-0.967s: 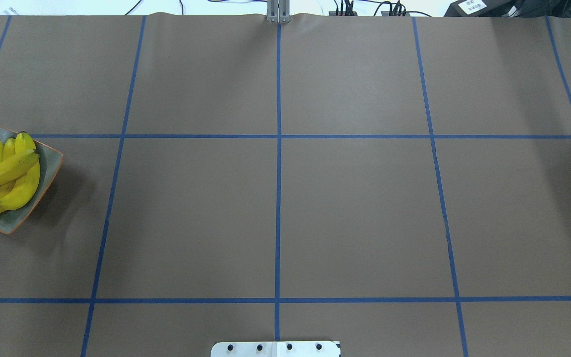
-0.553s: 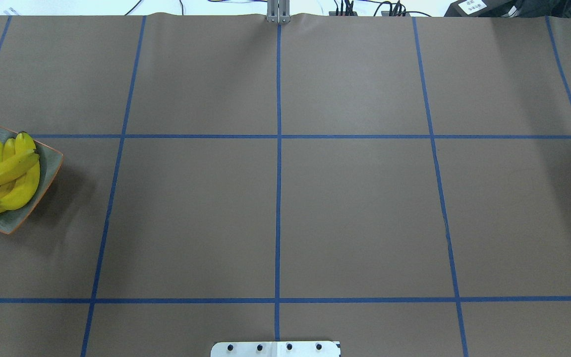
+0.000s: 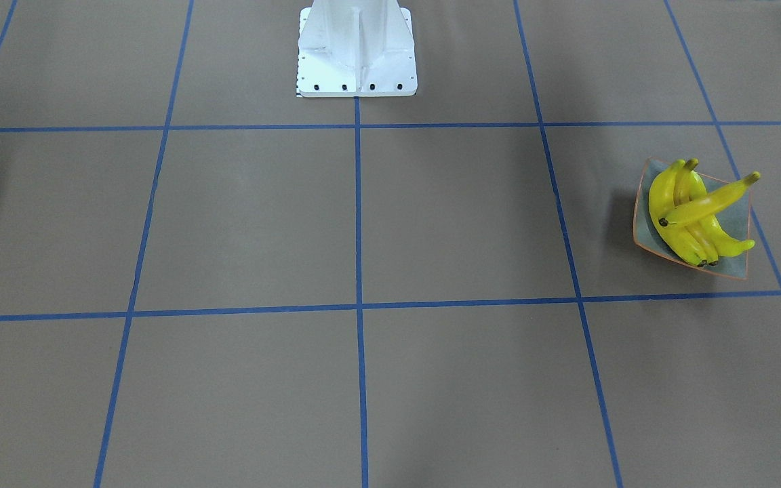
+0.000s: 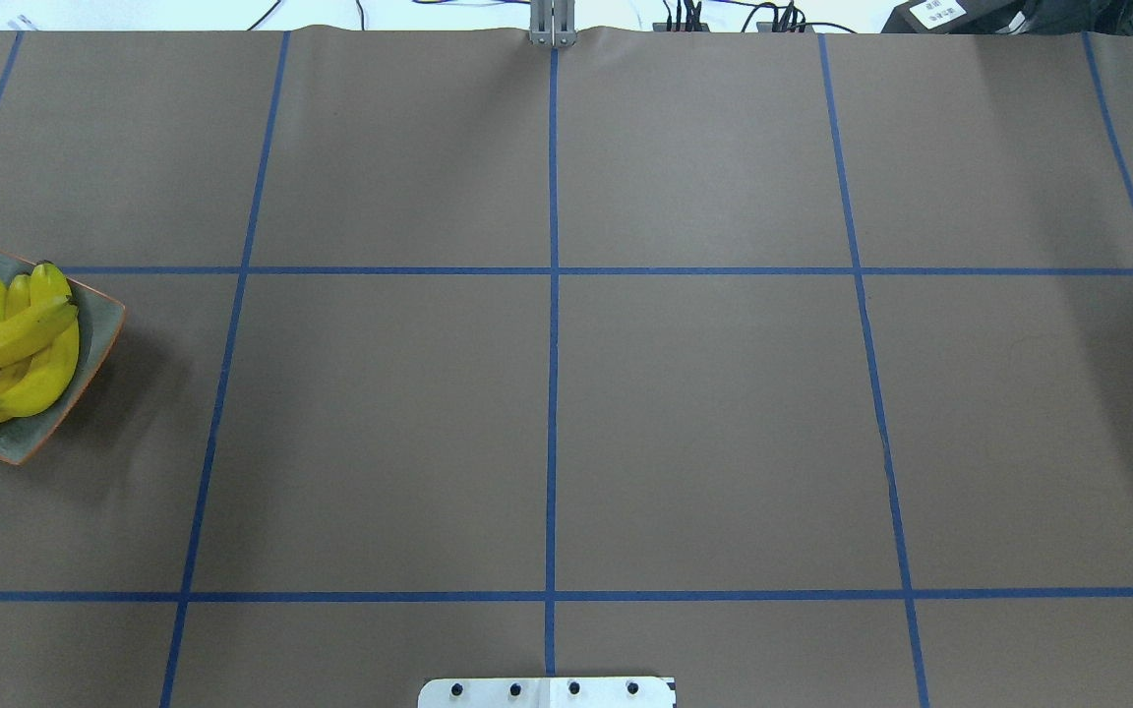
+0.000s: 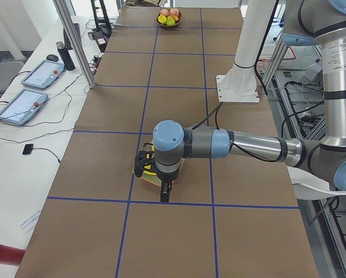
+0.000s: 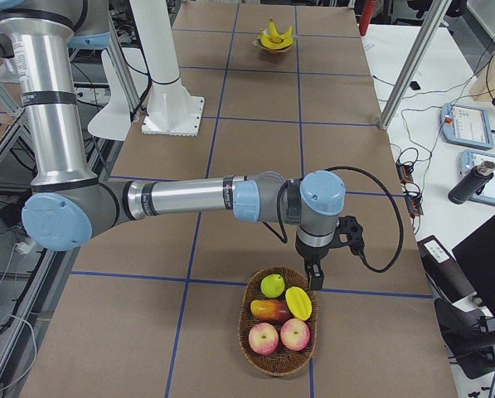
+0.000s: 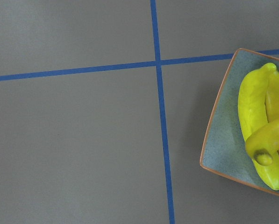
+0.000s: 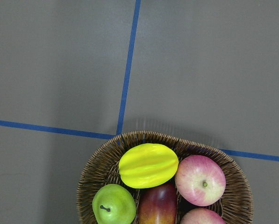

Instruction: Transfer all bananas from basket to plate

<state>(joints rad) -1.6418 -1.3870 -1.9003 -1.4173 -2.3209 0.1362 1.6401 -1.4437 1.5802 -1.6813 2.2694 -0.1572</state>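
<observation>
Closest to me, at the right end of the table [image 4: 704, 413], sits a wicker basket [image 6: 242, 327] holding a green apple [image 6: 271, 285], a yellow star fruit [image 6: 298, 303], a mango [image 6: 269, 310] and two red apples [image 6: 264, 337]. The right gripper [image 6: 316, 278] hangs just over its far rim, pointing down, and I can't make out whether its fingers are parted or closed. Beyond it the brown cover, crossed by blue tape lines [image 4: 552, 393], runs past the robot's white base [image 3: 356, 47]. At the far end the left gripper [image 5: 165, 191] hangs just beside the plate [image 4: 99, 324], its fingers just as hard to read. All four bananas [image 4: 35, 379] lie on that plate, three side by side and one laid across them
</observation>
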